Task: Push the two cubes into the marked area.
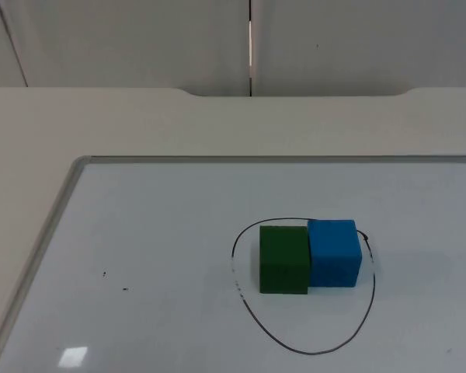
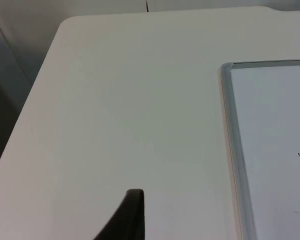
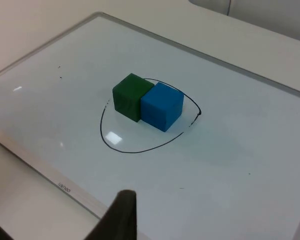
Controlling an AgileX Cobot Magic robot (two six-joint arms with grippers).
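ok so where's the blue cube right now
In the top view the blue cube sits inside the drawn loop, touching the green cube on its right.

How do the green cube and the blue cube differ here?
The green cube is dark green; the blue cube is bright blue. The green one lies well inside the drawn loop; the blue one sits at its edge by the loop's right side. Both look alike in size, upright, touching side by side.

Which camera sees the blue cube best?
The right wrist view: the blue cube shows three faces, touching the green cube. The top view shows the blue cube too. The left wrist view shows table and whiteboard edge.
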